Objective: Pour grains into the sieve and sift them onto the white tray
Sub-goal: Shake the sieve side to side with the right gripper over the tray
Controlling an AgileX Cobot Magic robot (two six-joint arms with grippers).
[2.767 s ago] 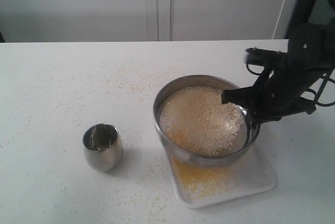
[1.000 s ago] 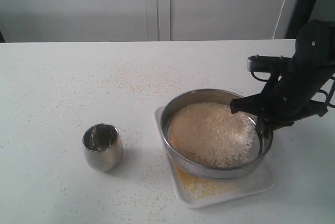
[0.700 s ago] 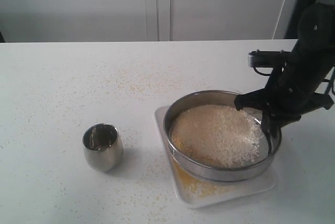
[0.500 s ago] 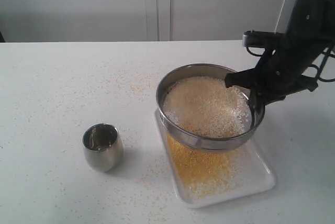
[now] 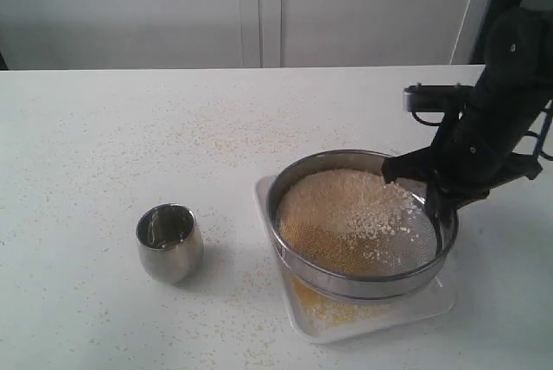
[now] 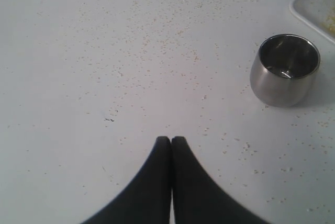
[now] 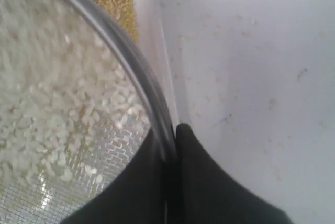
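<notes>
Lowered since 0.5 s ago: sieve (image 5: 346, 284), down from its raised position and shifted toward the lower right of the frame; it now sits low over the tray and hides most of the yellow heap that showed beneath it.

Item 1. Sieve: lower right of the exterior frame, roughly level, directly above the white tray (image 5: 439, 297). Whether it touches the tray cannot be told.

Item 2. Grains (image 5: 333, 206): pale kernels spread across the mesh, thicker toward the upper left of the sieve, with bare mesh showing at its lower right. Yellow meal lies on the tray below.

Item 3. Right end effector (image 5: 437, 207): closed on the sieve's rim at its right side, 1 finger inside the wall and 1 outside.

Item 4. Left end effector (image 6: 171, 141): fingers pressed together, holding nothing, above bare counter (image 5: 95, 145) near the steel cup (image 5: 169, 242).

Item 5. Cup: upright at lower left, apparently empty.

Hazards, as judged:
- The grip is a pinch on 1 thin point of rim; hard shaking could make the sieve pivot or slip, tipping kernels over the far wall.
- The sieve's right rim reaches nearly to the tray's right edge; any drift that way would drop meal onto the counter.
- Low clearance could let the sieve strike the tray and shove it.
</notes>
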